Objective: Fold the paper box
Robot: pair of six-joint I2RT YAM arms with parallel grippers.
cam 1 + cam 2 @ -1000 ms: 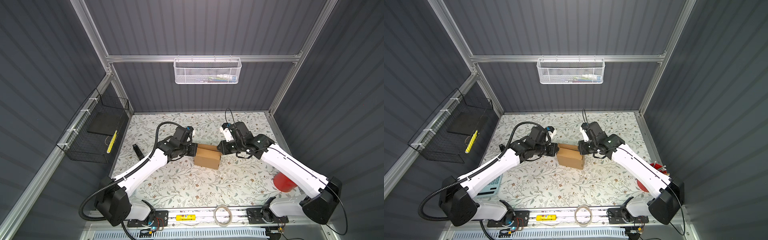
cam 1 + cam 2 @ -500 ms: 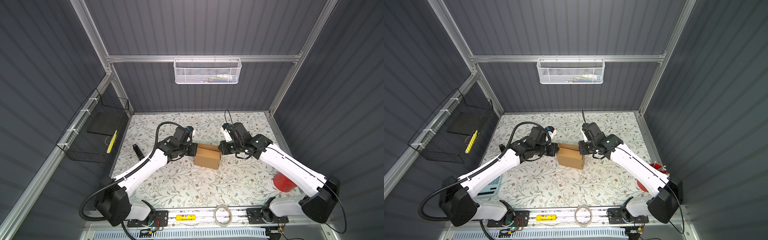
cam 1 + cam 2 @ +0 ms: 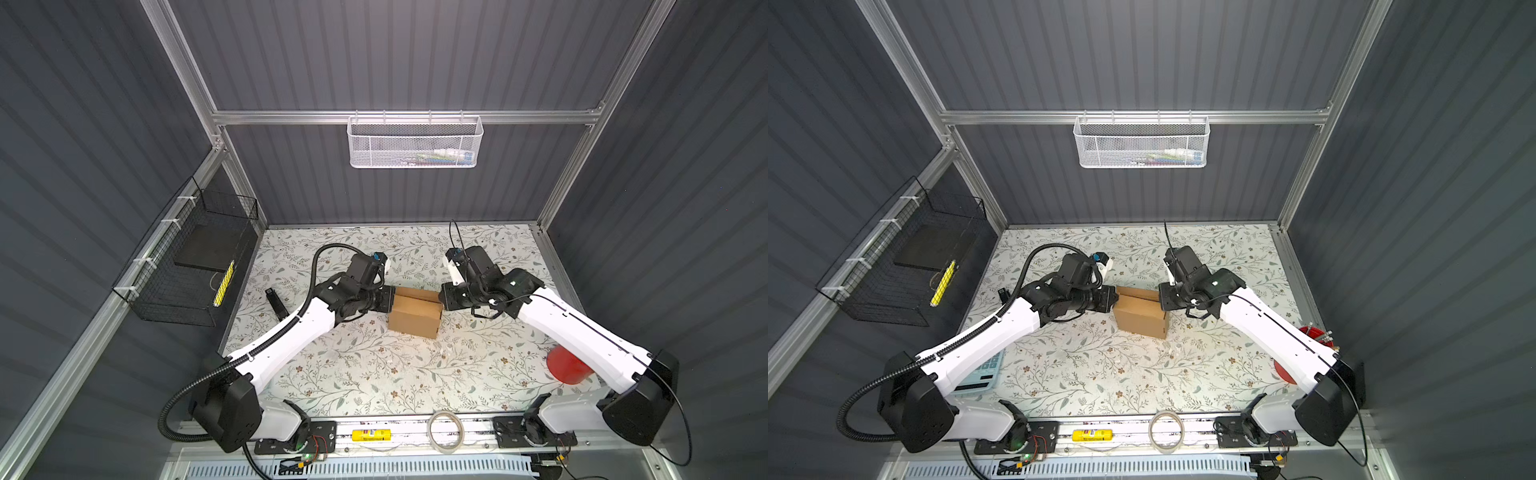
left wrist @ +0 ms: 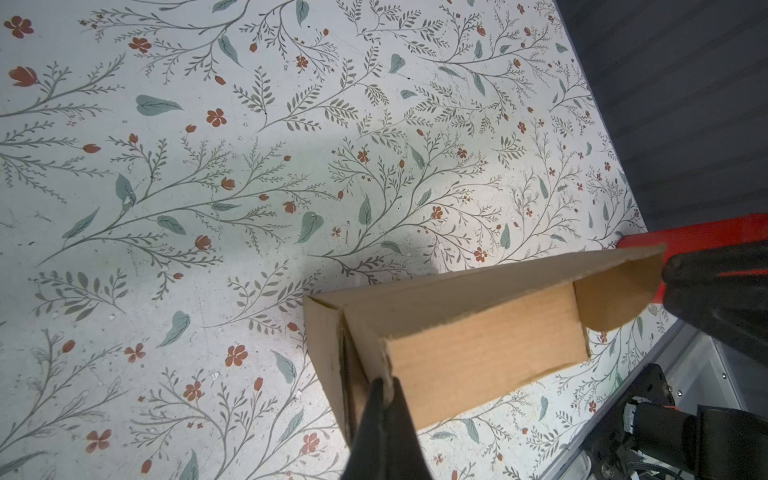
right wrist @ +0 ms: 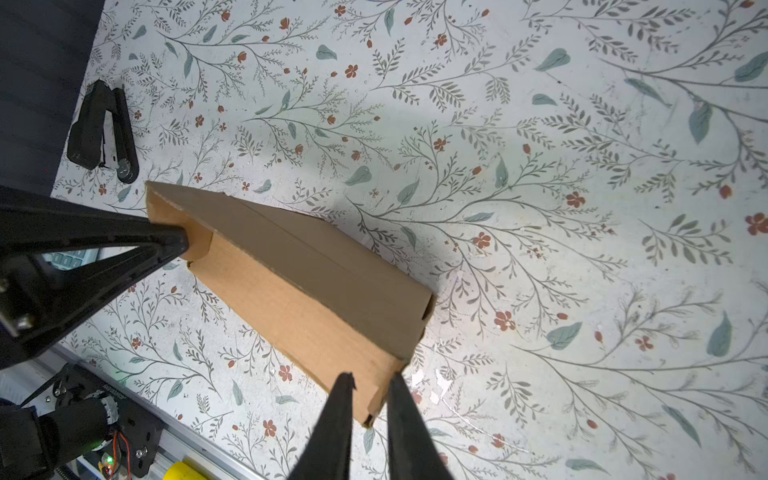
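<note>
The paper box [image 3: 413, 318], brown cardboard and partly folded up, stands mid-table in both top views [image 3: 1140, 318], with a lid panel slanting over it. My left gripper [image 3: 392, 300] is shut on the box's left corner edge; in the left wrist view its fingertips [image 4: 384, 382] pinch the cardboard [image 4: 478, 332]. My right gripper [image 3: 442, 301] meets the box's right end. In the right wrist view its fingers [image 5: 371, 380] stand narrowly apart, not yet shut on a side flap of the box [image 5: 316, 286]. The left gripper's tip [image 5: 183, 245] shows at the far end.
A black stapler [image 3: 276, 303] lies left of the box. A red cup [image 3: 565, 365] stands at the table's right edge under my right arm. A tape roll [image 3: 446, 430] sits on the front rail. A calculator [image 3: 982, 374] lies at the front left.
My right arm has edged slightly toward the box and its fingers have narrowed a little. The box and my left arm have not moved.
</note>
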